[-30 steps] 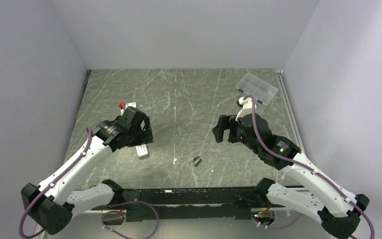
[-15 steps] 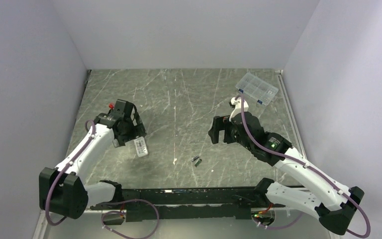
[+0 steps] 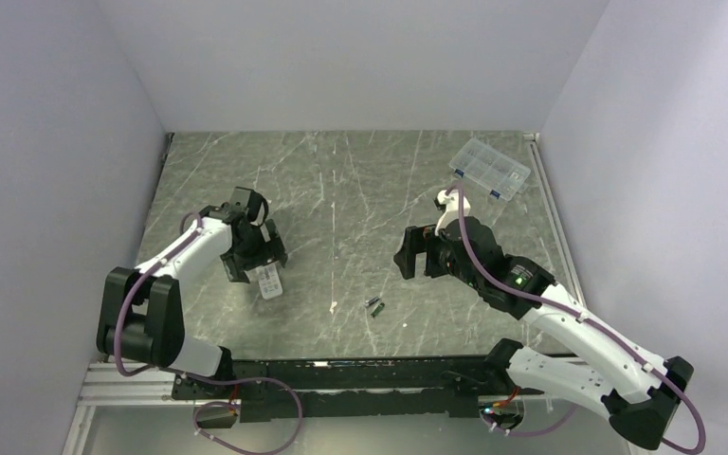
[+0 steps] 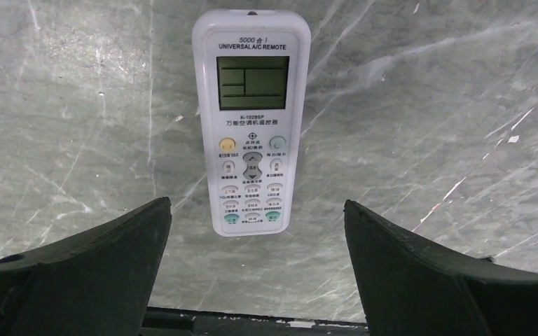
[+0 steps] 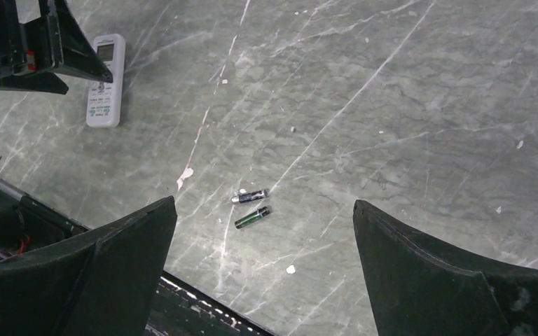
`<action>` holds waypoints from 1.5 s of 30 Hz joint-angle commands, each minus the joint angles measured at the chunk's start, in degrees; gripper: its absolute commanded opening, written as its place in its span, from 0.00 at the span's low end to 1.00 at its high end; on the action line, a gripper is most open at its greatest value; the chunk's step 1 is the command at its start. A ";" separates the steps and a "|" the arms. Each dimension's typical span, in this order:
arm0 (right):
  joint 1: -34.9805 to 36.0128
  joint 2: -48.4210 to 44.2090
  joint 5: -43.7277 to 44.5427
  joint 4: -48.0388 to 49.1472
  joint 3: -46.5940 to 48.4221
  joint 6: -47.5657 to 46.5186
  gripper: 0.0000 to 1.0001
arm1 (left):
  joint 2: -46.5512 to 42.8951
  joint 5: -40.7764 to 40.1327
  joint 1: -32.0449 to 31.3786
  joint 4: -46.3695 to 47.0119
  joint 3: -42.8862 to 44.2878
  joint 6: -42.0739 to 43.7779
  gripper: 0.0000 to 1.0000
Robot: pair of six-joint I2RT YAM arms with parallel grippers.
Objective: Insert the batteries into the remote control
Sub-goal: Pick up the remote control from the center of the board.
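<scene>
The white remote control (image 3: pixel 268 282) lies face up on the marble table, left of centre; the left wrist view shows its screen and buttons (image 4: pixel 251 119). My left gripper (image 3: pixel 261 263) hovers just behind it, open and empty, with the remote's near end showing between the fingertips (image 4: pixel 256 210). Two batteries, one dark green and one black, lie side by side near the front middle. They show in the right wrist view (image 5: pixel 251 206), close to the table's front edge. My right gripper (image 3: pixel 413 258) is open and empty, above and behind them (image 5: pixel 264 203).
A clear compartmented plastic box (image 3: pixel 490 169) sits at the back right. A small white sliver (image 3: pixel 333 306) lies left of the batteries. The black rail (image 3: pixel 341 372) runs along the table's front edge. Grey walls close in three sides.
My left arm has come down, with its wrist now pointing down at the remote. My right gripper has drifted slightly left. The remote and batteries have not moved.
</scene>
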 commanded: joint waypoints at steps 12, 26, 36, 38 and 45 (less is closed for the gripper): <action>0.05 -2.29 -2.99 3.75 -2.13 -0.39 1.00 | 8.38 1.63 0.11 2.83 3.91 3.02 0.95; 0.05 -4.04 -2.97 2.61 -2.31 -0.91 1.00 | 13.17 -0.08 0.07 2.23 5.24 3.54 0.73; 0.05 -4.26 -3.16 2.30 -1.94 -0.84 1.00 | 12.62 -0.25 0.07 1.92 5.10 3.67 0.48; -0.01 -4.53 -3.16 2.21 -2.09 -0.70 1.00 | 12.48 -0.02 0.07 2.05 5.04 3.72 0.39; 0.04 -4.65 -3.47 1.65 -2.58 -0.13 1.00 | 10.01 2.02 0.07 2.87 4.22 4.01 0.00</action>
